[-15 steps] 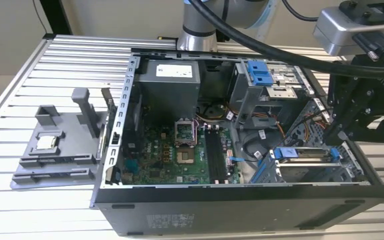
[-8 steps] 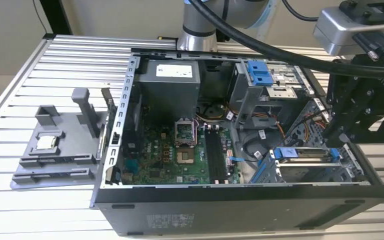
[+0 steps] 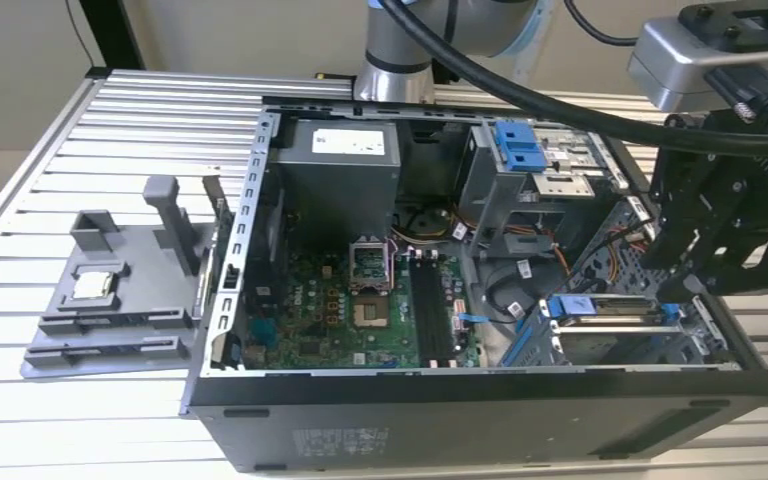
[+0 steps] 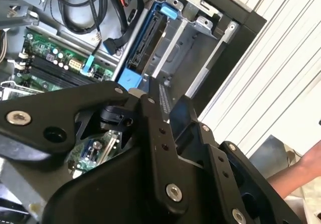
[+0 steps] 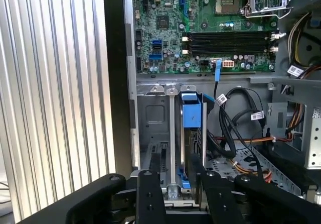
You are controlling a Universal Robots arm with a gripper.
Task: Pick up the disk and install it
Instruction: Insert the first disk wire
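disk install, record of the moment, items by size.

1. table: slatted metal, carries all else.
2. pc case: black tower lying on its side, side panel off, open face up.
3. stand: grey, on the table at the exterior view's left, just beside the case.
4. gripper: black, two-finger, over the case's drive bay at the exterior view's right. claw reads as released. in the first wrist view the fingers stand apart, and the disk's near end runs into the gap between them, w/ a bay rail also in that gap. no pad seen pressing.
5. motherboard: green, on the case floor, next to the bay.
6. drive bay: grey sheet metal w/ rails.
7. disk: seen edge-on in a bay slot between rails, blue carrier round it, blue tab at the end toward the board. depth of seating: can't tell.
8. cables: black and orange, loose, just beside the disk's slot.
9. hand: a person's, outside the case, well apart from the bay.
10. chip: small, square, silver, on the stand. not the task's thing.

handling note (judgement): fingers square to the carrier. force along the rails only, no sideways lean. stay clear of the cables. seating prob. good when the blue tab lies flush w/ the bay edge.
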